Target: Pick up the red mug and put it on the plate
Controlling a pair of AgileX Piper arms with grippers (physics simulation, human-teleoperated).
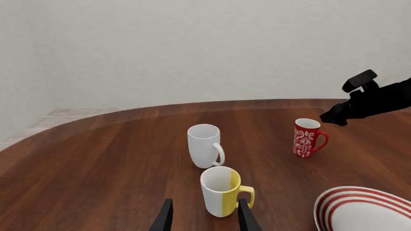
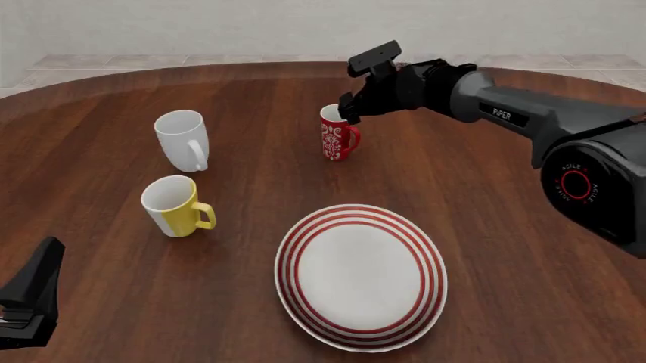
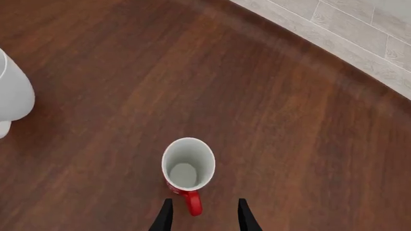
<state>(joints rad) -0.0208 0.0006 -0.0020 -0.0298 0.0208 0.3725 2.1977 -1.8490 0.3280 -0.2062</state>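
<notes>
Nearest the arms' side of the dark wooden worktop, at about 6 o'clock in the front view, lies the plate, white with red rings at its rim and flat on the wood. At the 8 o'clock corner the left gripper hangs low at the worktop's near edge; the left wrist view shows its jaws spread with nothing between them, the tips framing the yellow mug that stands further ahead. That yellow and white mug sits upright at roughly 9 o'clock, its handle turned toward the plate. Just beyond it, at about 10 o'clock, stands the plain white mug, upright and apart from the yellow one. Farther back, near 12 o'clock, the red mug stands upright on the worktop, well apart from the plate, its white floral pattern facing the camera and its handle on the right side. The right gripper reaches in from 2 o'clock and hovers just above the red mug's rim. In the right wrist view its jaws are spread, the two dark tips on either side of the red handle, and the mug's white inside is visible from above; they grip nothing.
</notes>
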